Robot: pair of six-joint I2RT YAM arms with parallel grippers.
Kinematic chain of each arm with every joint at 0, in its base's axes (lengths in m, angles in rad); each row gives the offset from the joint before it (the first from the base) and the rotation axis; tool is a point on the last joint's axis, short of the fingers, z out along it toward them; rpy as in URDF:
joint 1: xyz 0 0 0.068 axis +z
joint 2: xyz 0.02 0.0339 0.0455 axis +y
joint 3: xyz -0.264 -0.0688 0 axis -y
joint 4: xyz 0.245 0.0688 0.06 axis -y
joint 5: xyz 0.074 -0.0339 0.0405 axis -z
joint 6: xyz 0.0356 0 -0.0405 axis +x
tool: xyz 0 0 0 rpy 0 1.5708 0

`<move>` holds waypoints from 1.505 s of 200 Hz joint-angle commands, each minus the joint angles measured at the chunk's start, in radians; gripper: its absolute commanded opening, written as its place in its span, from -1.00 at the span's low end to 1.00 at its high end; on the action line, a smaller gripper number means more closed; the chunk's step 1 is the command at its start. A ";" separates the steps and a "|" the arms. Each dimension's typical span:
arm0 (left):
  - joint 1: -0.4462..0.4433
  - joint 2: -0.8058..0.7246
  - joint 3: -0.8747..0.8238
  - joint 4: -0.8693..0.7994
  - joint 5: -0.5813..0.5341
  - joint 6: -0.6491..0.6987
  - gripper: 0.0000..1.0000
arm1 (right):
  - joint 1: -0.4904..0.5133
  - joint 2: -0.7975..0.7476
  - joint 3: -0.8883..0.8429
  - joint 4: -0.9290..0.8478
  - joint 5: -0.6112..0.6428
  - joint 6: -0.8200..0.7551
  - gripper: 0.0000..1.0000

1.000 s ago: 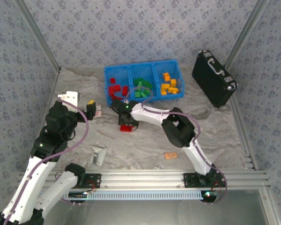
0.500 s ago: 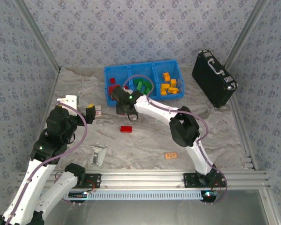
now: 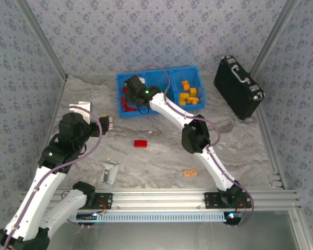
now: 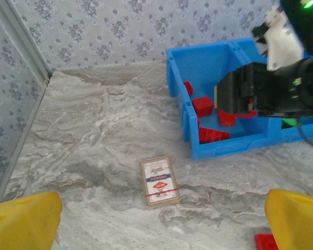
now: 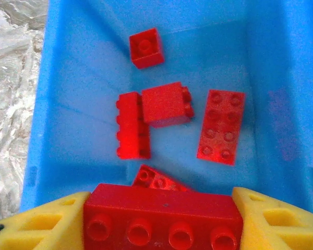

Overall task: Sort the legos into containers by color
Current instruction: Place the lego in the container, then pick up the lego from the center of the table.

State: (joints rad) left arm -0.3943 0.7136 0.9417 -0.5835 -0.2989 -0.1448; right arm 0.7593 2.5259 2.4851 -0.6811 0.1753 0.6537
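My right gripper (image 5: pixel 161 221) is shut on a long red brick (image 5: pixel 161 208), held over the left compartment of the blue tray (image 3: pixel 126 112). Several red bricks (image 5: pixel 167 104) lie in that compartment below it. In the top view this gripper (image 3: pixel 133 86) hangs over the tray's left end. Orange-yellow bricks (image 3: pixel 188 94) fill the right compartment; the arm covers most of the middle one. One red brick (image 3: pixel 141 143) lies loose on the table. My left gripper (image 3: pixel 105 122) stands open left of the tray, its yellow fingers (image 4: pixel 21 221) wide apart with nothing between them.
A small printed card (image 4: pixel 159 180) lies on the table under the left gripper. A grey-white bracket (image 3: pixel 109 171) sits near the front left, an orange tag (image 3: pixel 190 172) front centre. A black case (image 3: pixel 239 87) leans at the back right.
The right gripper rose from beside the loose red brick and travelled back over the tray's left compartment with a red brick in it. The left arm lowered its gripper slightly and turned it a little.
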 commanded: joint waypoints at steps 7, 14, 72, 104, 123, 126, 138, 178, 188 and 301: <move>0.005 -0.047 -0.004 -0.008 0.078 -0.086 1.00 | -0.037 0.066 0.054 -0.003 -0.051 -0.017 0.01; 0.005 -0.052 -0.011 -0.014 0.089 -0.108 1.00 | -0.039 0.068 0.052 0.000 -0.057 -0.018 0.10; -0.010 -0.062 -0.153 -0.029 0.206 -0.335 1.00 | -0.027 -0.016 0.001 0.045 -0.077 -0.112 0.59; -0.150 -0.011 -0.233 -0.016 0.051 -0.444 1.00 | -0.031 -0.127 -0.062 0.068 -0.112 -0.163 0.70; -0.248 0.058 -0.228 0.007 -0.022 -0.449 1.00 | -0.035 -0.208 -0.120 0.075 -0.121 -0.195 0.72; -0.257 0.073 -0.225 0.009 -0.029 -0.449 1.00 | -0.037 -0.221 -0.131 0.075 -0.121 -0.201 0.72; -0.299 0.135 -0.211 0.021 -0.046 -0.447 1.00 | -0.043 -0.272 -0.178 0.108 -0.138 -0.224 0.74; -0.390 0.332 -0.205 0.091 -0.071 -0.472 1.00 | -0.054 -0.476 -0.357 0.180 -0.224 -0.333 0.76; -0.395 0.363 -0.222 0.135 -0.060 -0.491 1.00 | -0.062 -0.526 -0.401 0.183 -0.226 -0.348 0.76; -0.498 0.727 -0.115 0.225 -0.079 -0.588 1.00 | -0.193 -0.850 -0.748 0.189 -0.225 -0.385 0.82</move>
State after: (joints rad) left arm -0.8906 1.3930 0.7979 -0.3824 -0.3599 -0.6746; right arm 0.5831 1.7489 1.7767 -0.4965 -0.0418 0.2939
